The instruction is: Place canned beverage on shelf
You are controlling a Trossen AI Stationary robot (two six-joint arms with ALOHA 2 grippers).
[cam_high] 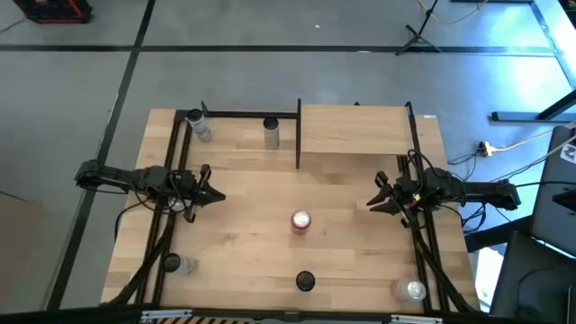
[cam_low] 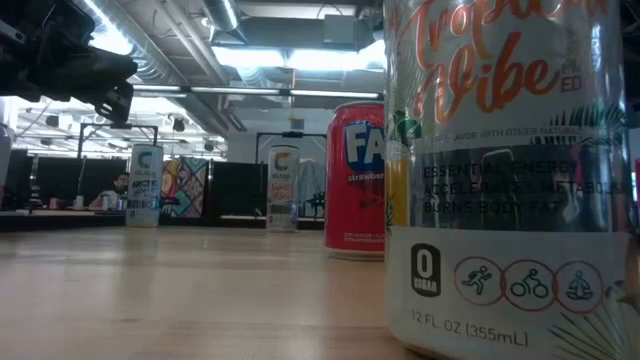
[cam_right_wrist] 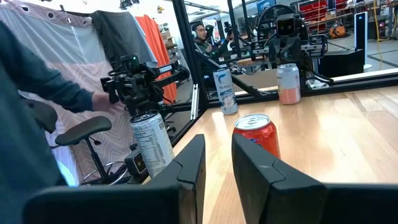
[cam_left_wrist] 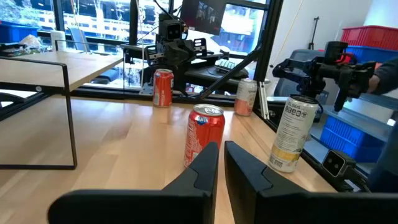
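On my left wrist feed, the left gripper has its fingers slightly apart with nothing between them. From above, that left gripper hovers over the left part of the tabletop, pointing inward. The right gripper matches it: fingers a little apart and empty, and in the high view the right gripper sits over the right side, also aimed at the middle.

Between the two, apart from both, I see the red can standing upright near the tabletop's centre. It shows just ahead of the left fingers as the red can and ahead of the right ones as the red can; the low view has the red can partly behind a tall clear-labelled can very near that camera.

The shelf stands at the far right of the tabletop on black posts, its top bare. Other cans stand around the edges: two slim ones and along the far side left of the shelf, one at the near left, a dark-topped one at the near middle, and one at the near right corner.

A person's sleeve shows beyond the tabletop in the right wrist feed.
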